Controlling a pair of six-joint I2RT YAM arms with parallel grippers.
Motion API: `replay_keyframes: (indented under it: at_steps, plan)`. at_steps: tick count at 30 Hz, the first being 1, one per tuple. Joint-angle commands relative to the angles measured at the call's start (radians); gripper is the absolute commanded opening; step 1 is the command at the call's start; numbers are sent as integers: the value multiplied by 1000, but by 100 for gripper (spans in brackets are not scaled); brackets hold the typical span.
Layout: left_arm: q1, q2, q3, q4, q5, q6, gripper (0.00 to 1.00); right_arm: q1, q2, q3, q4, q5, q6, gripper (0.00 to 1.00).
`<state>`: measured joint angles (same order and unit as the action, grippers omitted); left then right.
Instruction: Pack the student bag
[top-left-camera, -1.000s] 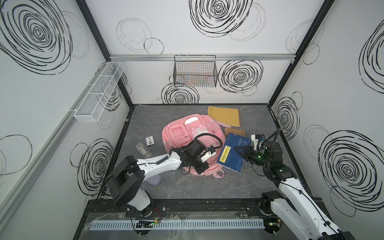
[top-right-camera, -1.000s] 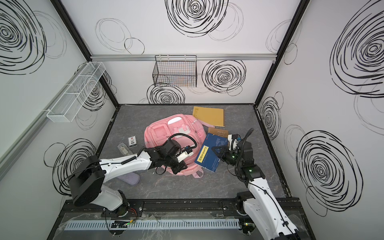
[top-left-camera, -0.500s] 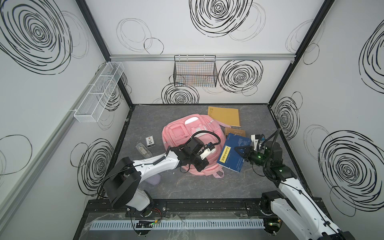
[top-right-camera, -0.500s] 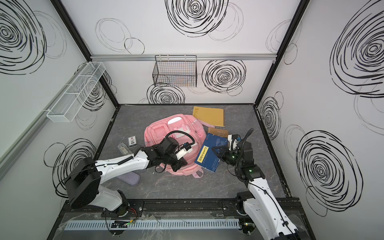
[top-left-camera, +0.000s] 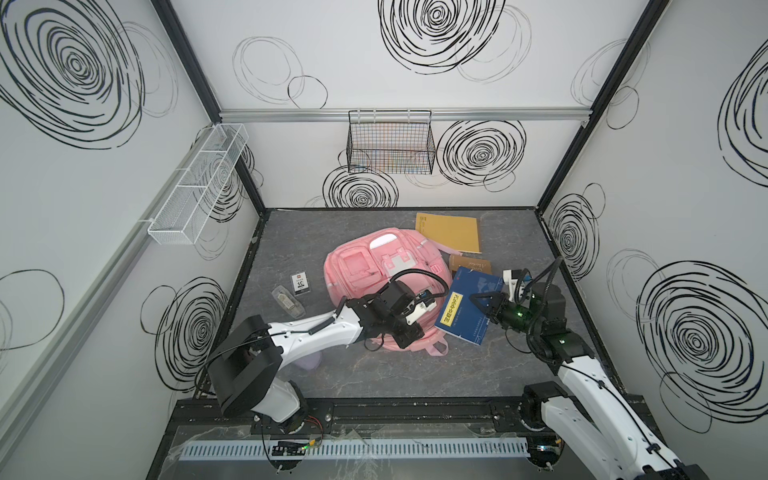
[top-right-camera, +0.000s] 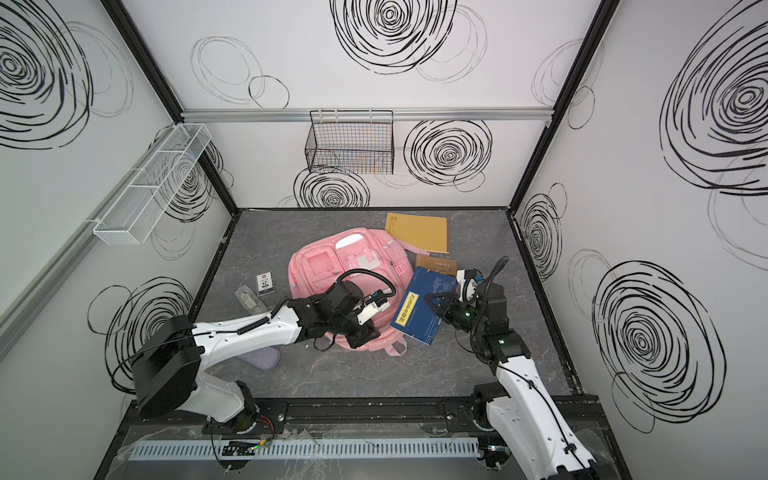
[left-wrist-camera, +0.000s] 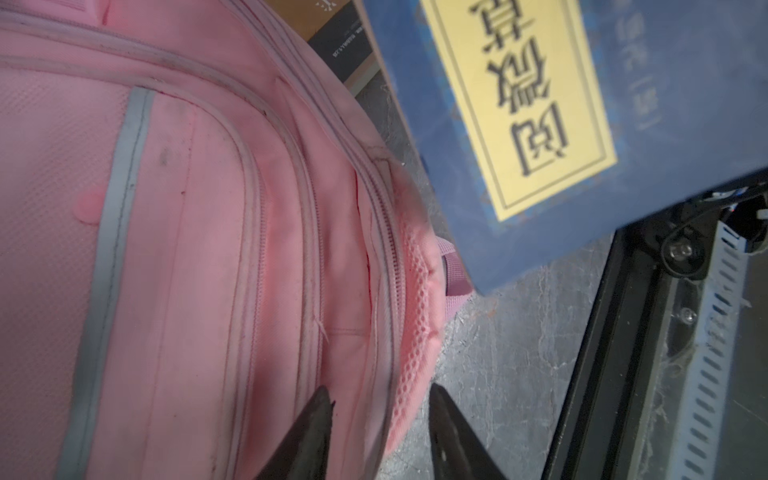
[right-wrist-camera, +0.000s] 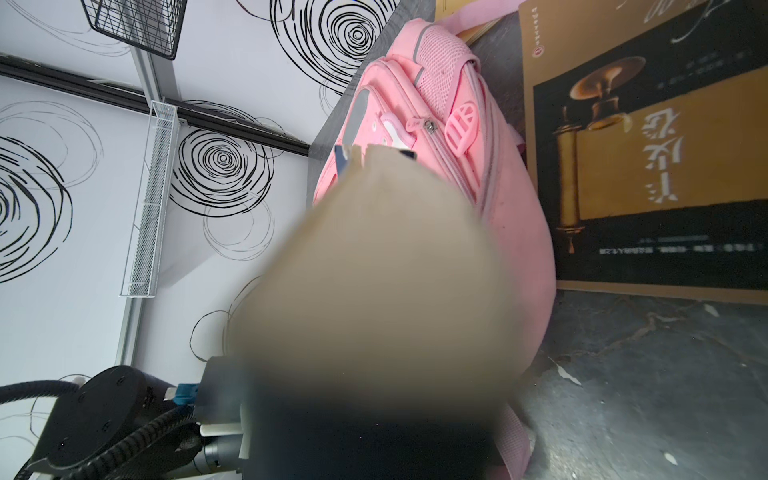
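Lying flat near the middle of the grey marbled worktop (top-left-camera: 374, 374), the large soft pink fabric student bag (top-left-camera: 361, 266) has its front pockets facing up. The left hand (left-wrist-camera: 380, 419) hovers at the bag's near edge, its two dark fingers parted to a middling gap over the zip seam. The right hand (top-left-camera: 482, 303) is clamped on a blue rectangular book with a yellow title label (top-left-camera: 465, 311), held tilted just beside the bag's right side.
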<state>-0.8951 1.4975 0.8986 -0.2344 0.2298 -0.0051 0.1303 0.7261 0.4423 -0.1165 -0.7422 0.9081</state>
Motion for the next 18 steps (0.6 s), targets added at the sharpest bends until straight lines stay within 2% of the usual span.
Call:
replay_keyframes:
  at_steps: [1, 9, 13, 16, 18]
  plan:
    - [-23, 13, 10, 32, -50, -9, 42, -16, -20, 45, -9, -19, -35, 0]
    - [-38, 38, 28, 12, -137, 3, 34, -40, -34, 39, -26, -32, -47, 0]
    - [-39, 40, 25, 14, -139, 2, 25, -44, -33, 38, -27, -37, -49, 0]
    - [-38, 33, 23, 16, -142, 2, 14, -46, -33, 36, -25, -39, -50, 0]
    - [-35, 26, 18, 24, -137, -1, 11, -48, -33, 35, -23, -38, -50, 0]
